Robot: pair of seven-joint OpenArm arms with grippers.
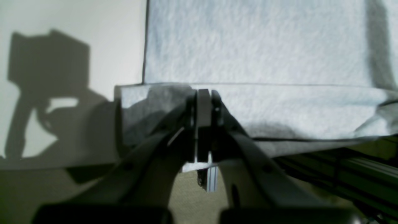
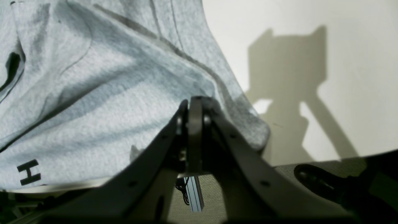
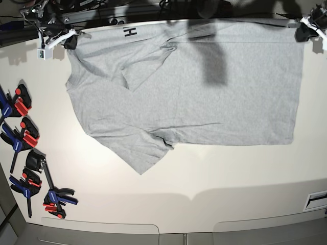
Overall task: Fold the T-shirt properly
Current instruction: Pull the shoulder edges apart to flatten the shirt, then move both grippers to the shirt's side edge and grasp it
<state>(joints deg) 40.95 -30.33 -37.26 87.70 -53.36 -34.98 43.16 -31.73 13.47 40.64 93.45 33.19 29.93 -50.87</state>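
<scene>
T-shirt (image 3: pixel 204 87) lay spread across white table (image 3: pixel 214 178), mostly plain side up, far edge at table's far rim, one sleeve folded over near top, black "H" (image 3: pixel 130 32) exposed. Left gripper (image 1: pixel 203 93) closed on far hem corner, cloth pinched between jaws. Right gripper (image 2: pixel 194 104) closed on far shoulder-side corner, fabric bunched over fingertips. Risks judged from here: uneven pull between arms likely to skew fold line; thin pinch at hem could slip out under tension; already wrinkled sleeve region could get trapped inside fold and leave a lump; dragging cloth toward table's left edge could snag on clamps (image 3: pixel 25 138). Cloth hanging over far rim could catch on frame there.
</scene>
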